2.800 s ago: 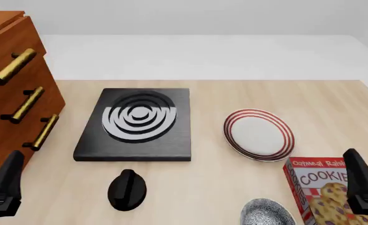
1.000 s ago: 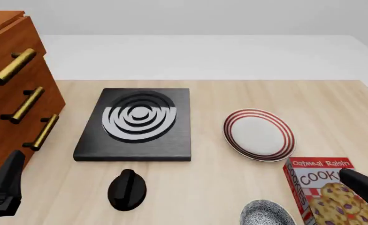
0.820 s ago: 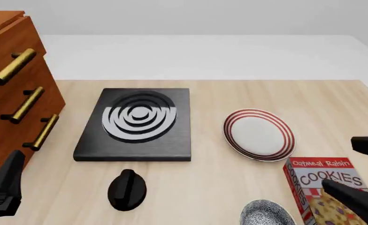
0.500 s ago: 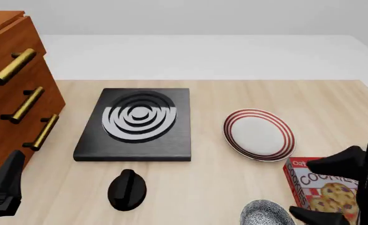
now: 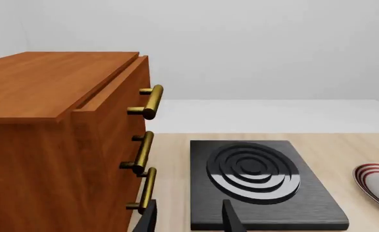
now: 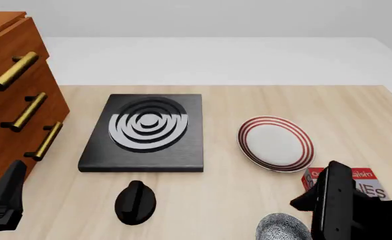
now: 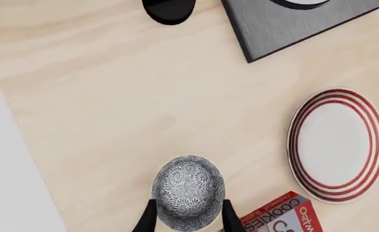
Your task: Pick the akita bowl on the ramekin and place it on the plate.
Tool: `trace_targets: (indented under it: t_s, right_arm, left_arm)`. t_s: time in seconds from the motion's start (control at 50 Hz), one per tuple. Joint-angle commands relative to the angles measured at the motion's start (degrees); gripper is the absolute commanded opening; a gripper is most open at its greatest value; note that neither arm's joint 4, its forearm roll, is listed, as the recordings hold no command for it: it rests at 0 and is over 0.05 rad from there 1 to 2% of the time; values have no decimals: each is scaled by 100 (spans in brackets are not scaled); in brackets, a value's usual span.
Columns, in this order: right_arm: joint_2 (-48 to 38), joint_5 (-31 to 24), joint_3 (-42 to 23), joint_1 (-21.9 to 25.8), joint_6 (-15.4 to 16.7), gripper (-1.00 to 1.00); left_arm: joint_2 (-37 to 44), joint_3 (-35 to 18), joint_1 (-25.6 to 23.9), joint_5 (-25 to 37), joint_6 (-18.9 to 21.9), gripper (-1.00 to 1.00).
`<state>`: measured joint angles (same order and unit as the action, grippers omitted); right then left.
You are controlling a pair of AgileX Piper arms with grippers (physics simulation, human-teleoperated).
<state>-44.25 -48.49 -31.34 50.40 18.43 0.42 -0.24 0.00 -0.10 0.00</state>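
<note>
The akita bowl, small, round and grey-speckled, sits on the ramekin near the wooden table's front edge, and also shows at the bottom of the front view. The ramekin is hidden. My right gripper points down over the bowl and is open, with one finger on each side of the bowl's rim. The plate with red rings lies farther back, empty. My left gripper is open with nothing between its fingers and rests at the front left.
A black burner with grey rings lies at centre left, with a black knob in front of it. A red cookie box lies right of the bowl, partly behind my right arm. A wooden cabinet with brass handles stands on the left.
My right arm has swung in from the right edge, across the cookie box, and now hangs over the akita bowl. The left arm, bowl and plate have not moved.
</note>
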Motion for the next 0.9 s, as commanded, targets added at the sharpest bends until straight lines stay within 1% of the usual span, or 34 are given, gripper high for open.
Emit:
trace_targets:
  t_s: [0.02, 0.08, 0.1, 0.12, 0.14, 0.2, 0.24, 0.26, 0.28, 0.3, 0.34, 0.56, 0.82, 0.9]
  right_arm:
    - [-421, 231, 121, 337, -138, 100]
    - [-490, 354, 201, 385, -187, 100]
    - [-475, 388, 249, 332, -150, 100]
    - [-365, 397, 335, 147, 23, 100]
    - [-365, 437, 382, 126, 82, 100]
    - [-580, 655, 457, 323, -131, 100]
    - [-695, 779, 526, 421, -189, 100]
    - [-673, 784, 546, 384, -145, 100]
    - [-591, 782, 609, 253, -21, 100]
    - [-595, 824, 657, 240, 4, 100]
    - [-643, 861, 687, 296, -78, 100]
    - [-715, 966, 812, 369, -174, 100]
    - [-1095, 1272, 851, 658, -420, 100]
    - [-1099, 1283, 862, 633, -409, 100]
  left_arm:
    - [0, 0, 0, 0, 0, 100]
    - [0, 0, 0, 0, 0, 100]
    - [0, 0, 0, 0, 0, 100]
    - [0, 0, 0, 0, 0, 100]
    - [0, 0, 0, 0, 0, 100]
    - [0, 0, 0, 0, 0, 100]
    - [0, 0, 0, 0, 0, 100]
    - [0, 0, 0, 0, 0, 100]
    - [0, 0, 0, 0, 0, 100]
    - [0, 0, 0, 0, 0, 100]
    - [0, 0, 0, 0, 0, 100]
    - [0, 0, 0, 0, 0, 100]
    - [0, 0, 0, 0, 0, 100]
    - [0, 0, 0, 0, 0, 100]
